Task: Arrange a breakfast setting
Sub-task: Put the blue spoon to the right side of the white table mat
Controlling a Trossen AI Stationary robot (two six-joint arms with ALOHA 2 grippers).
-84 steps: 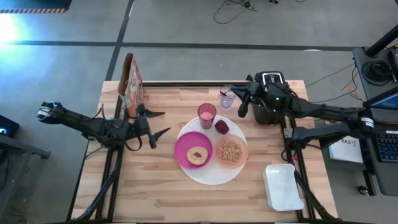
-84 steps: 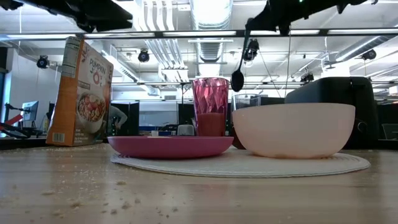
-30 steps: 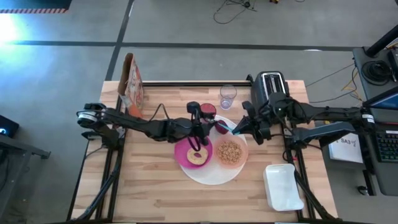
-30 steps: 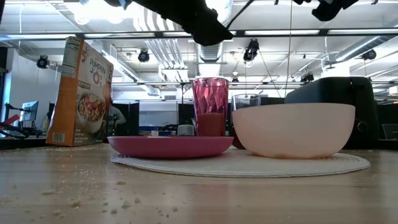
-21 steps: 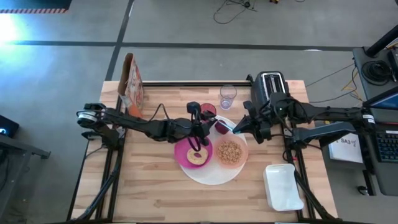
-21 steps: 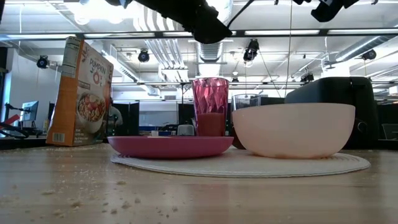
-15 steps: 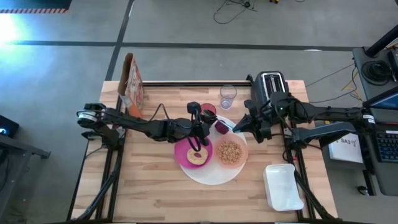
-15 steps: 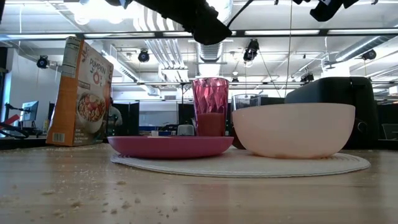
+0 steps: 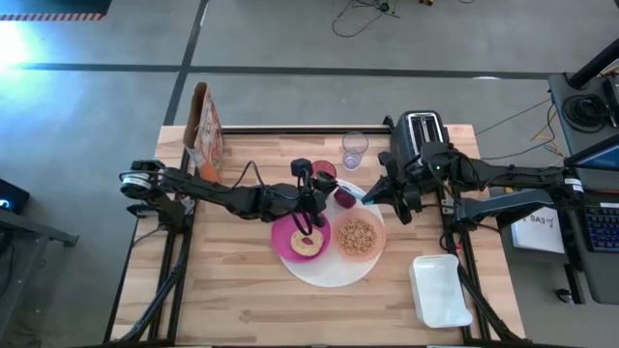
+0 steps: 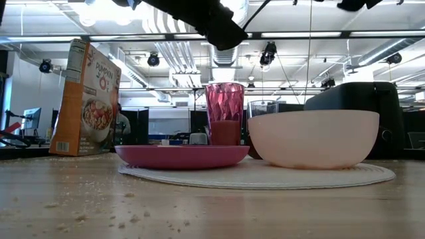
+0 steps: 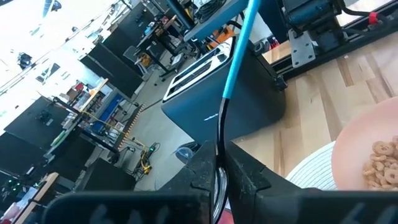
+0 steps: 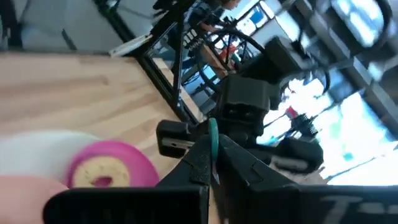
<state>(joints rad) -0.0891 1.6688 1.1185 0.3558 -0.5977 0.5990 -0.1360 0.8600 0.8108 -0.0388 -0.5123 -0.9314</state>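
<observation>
A large white plate [image 9: 329, 273] holds a magenta plate [image 9: 286, 235] with a ring bagel [image 9: 308, 242] and a peach bowl [image 9: 359, 238] of cereal. A dark red fruit [image 9: 344, 199] and a pink cup [image 10: 224, 113] stand at its far side. A spoon [image 11: 235, 59] with a blue handle and dark bowl end hangs in the air above the cup and fruit. My left gripper [image 9: 311, 186] is shut on its bowl end. My right gripper [image 9: 375, 193] is shut on its handle. My left gripper pinches the spoon's dark neck [image 11: 219, 146], just above its bowl end, between its two fingers. The blue handle runs on from the fingers toward the right arm. The spoon is clear of the table. My right gripper pinches the spoon's teal handle [image 12: 213, 132] between its two fingers, coming from the table's right side. How far along the handle it holds cannot be told.
A cereal box [image 9: 205, 126] stands at the far left. A clear glass [image 9: 354, 150] and a black toaster [image 9: 421, 137] stand at the far side. A white container [image 9: 440, 290] lies at the near right. Crumbs lie on the near table.
My right gripper has moved toward the near side with the spoon's handle. My left gripper has stayed above the cup, shut on the spoon's other end.
</observation>
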